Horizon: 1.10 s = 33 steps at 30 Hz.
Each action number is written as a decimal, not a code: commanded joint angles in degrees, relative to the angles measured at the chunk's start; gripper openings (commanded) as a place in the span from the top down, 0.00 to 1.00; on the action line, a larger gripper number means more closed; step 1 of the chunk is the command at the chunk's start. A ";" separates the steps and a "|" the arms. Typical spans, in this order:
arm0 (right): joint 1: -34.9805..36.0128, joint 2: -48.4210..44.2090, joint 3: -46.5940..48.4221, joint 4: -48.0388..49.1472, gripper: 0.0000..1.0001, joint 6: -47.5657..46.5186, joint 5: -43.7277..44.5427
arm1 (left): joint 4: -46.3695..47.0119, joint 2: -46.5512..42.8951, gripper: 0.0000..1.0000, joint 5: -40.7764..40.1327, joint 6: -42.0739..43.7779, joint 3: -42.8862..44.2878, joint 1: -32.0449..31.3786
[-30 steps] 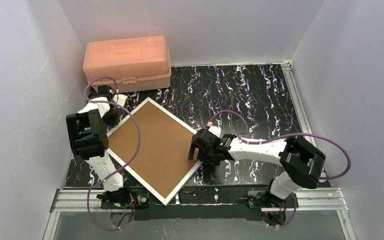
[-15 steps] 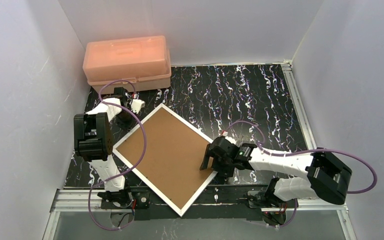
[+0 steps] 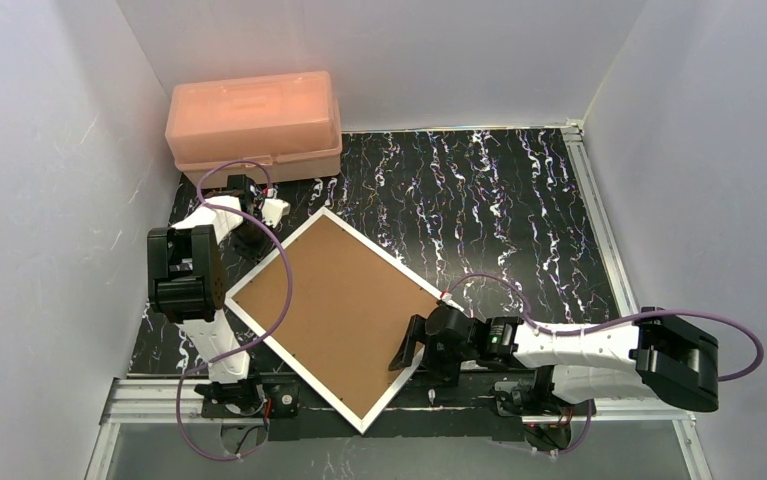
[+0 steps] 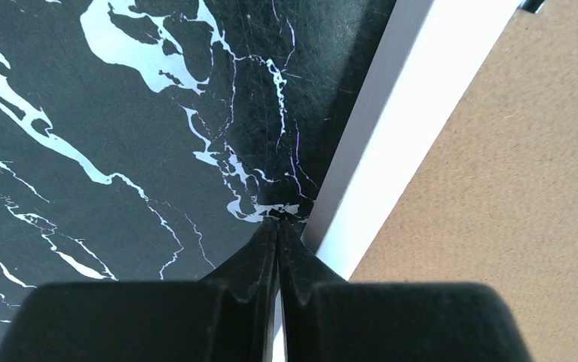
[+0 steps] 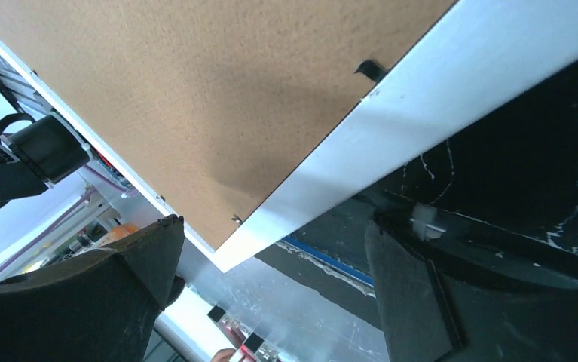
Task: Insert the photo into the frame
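Observation:
The white frame [image 3: 281, 245] lies face down at a slant on the black marbled mat, with the brown backing board [image 3: 334, 310] filling it. The photo is hidden. My left gripper [image 3: 257, 245] is shut and empty, its tips [image 4: 279, 219] on the mat against the frame's upper left edge [image 4: 391, 143]. My right gripper [image 3: 411, 362] is open at the frame's lower right edge. In the right wrist view the open gripper [image 5: 270, 226] has the frame's white edge [image 5: 421, 98] and its near corner between the jaws, with the board [image 5: 233, 98] above.
A salmon-pink plastic box [image 3: 254, 125] stands at the back left, just beyond the left arm. The frame's near corner hangs over the aluminium rail [image 3: 439, 395] at the table's front edge. White walls enclose the mat on three sides.
The frame slid to the right and toward the near edge a second ago, then stayed still. My right gripper moved along the frame's right edge toward the near rail. My left gripper shifted right.

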 commanded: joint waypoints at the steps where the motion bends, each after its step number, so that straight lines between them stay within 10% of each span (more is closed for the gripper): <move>1: 0.93 4.93 -0.54 0.72 0.01 2.13 2.34 | -6.47 4.09 1.00 7.71 -0.93 -4.16 -1.01; 15: 6.18 8.87 -4.05 10.68 0.01 14.93 21.09 | -10.45 7.42 1.00 8.72 1.57 0.19 -1.30; 21: 10.28 8.01 -13.98 30.52 0.02 19.24 29.50 | -11.49 7.96 1.00 9.05 2.73 0.21 -4.70; 33: 11.89 -6.77 -16.62 50.79 0.08 -2.96 42.91 | -12.99 8.67 1.00 10.48 4.51 -0.74 -5.06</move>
